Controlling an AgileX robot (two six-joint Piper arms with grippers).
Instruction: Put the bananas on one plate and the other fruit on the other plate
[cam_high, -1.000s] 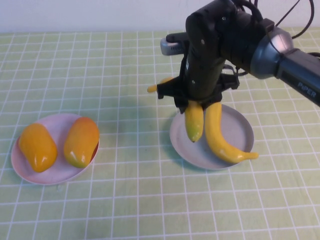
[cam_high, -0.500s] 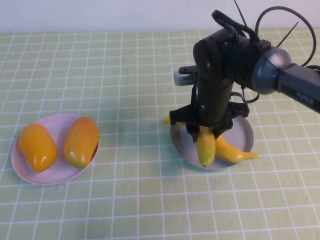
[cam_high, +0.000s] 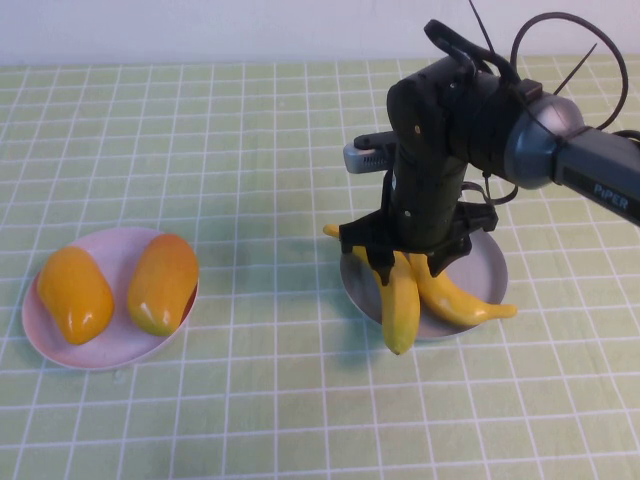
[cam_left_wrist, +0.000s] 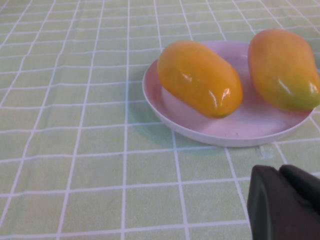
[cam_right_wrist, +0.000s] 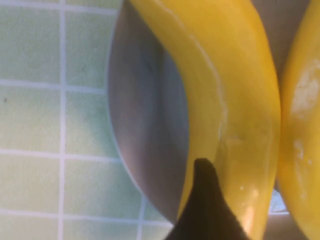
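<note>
The green checked tablecloth (cam_high: 250, 120) carries two plates, well apart. On the robot's left, the pale pink plate (cam_high: 110, 350) holds both mangoes (cam_high: 75, 293) side by side, so that half of the sorting looks finished. On its right, the grey-blue plate (cam_high: 480, 255) holds the two bananas (cam_high: 455, 295): one lies curved across the plate, the other (cam_high: 400, 310) rests beside and touching it, its tip overhanging the near rim.

The right gripper (cam_high: 408, 268) stands directly over that second banana with its jaws spread, no longer clamping the fruit (one dark fingertip (cam_right_wrist: 207, 210) shows against the yellow skin in the wrist view). The step in hand seems to be the release of the last banana. Next, the arm would need to lift straight up, without nudging the overhanging fruit off the rim.

The left gripper (cam_left_wrist: 285, 202) is parked near the pink plate, fingers closed on nothing.
</note>
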